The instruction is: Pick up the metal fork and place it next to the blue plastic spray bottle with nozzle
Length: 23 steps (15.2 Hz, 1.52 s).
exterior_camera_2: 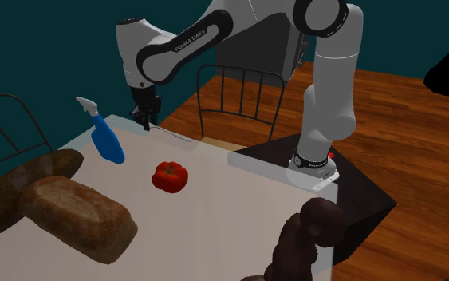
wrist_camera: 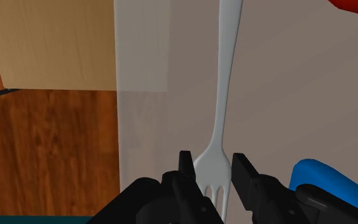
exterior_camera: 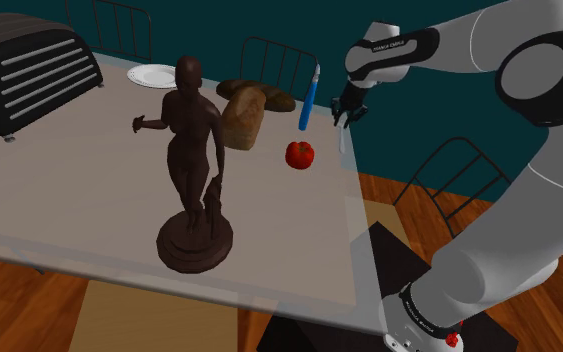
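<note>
Claw [wrist_camera: 212, 158] narrowly parted, gripping nothing, astride the fork [wrist_camera: 226, 89], tines nearest, handle pointing straight away

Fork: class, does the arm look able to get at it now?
Probably yes: the fork lies uncovered near the table edge, its tines between the open fingers of the gripper; the blue bottle sits beside, not over it.

Pale table [exterior_camera: 89, 190], dark figurine [exterior_camera: 191, 150], bread loaves [exterior_camera: 244, 115], red fruit [exterior_camera: 300, 155], blue spray bottle [exterior_camera: 310, 100], white plate [exterior_camera: 150, 75], fork [wrist_camera: 225, 95]
</note>
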Motion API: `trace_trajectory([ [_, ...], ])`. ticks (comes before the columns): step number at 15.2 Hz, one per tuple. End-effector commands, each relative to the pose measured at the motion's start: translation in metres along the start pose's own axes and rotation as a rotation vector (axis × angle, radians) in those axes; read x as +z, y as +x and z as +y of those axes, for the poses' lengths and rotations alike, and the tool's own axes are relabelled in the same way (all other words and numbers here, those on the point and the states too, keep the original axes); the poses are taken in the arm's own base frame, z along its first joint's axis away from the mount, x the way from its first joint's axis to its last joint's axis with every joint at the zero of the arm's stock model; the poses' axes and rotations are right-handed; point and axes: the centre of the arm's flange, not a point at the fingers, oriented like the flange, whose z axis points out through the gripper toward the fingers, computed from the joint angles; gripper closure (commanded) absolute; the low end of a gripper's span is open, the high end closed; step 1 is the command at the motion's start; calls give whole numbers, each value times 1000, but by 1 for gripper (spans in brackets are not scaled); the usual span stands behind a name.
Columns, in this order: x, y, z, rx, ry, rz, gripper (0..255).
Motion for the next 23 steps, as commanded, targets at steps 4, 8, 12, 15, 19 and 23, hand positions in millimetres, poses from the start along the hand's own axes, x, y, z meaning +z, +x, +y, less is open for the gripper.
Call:
trace_trajectory([
  [4,27,-3,1,0,0,0,255],
  [8,48,-4,1,0,0,0,255],
  [12,69,-5,2,0,0,0,255],
  [15,72,-6,2,0,0,0,255],
  [19,72,-6,2,0,0,0,255],
  [23,72,-6,2,0,0,0,0],
])
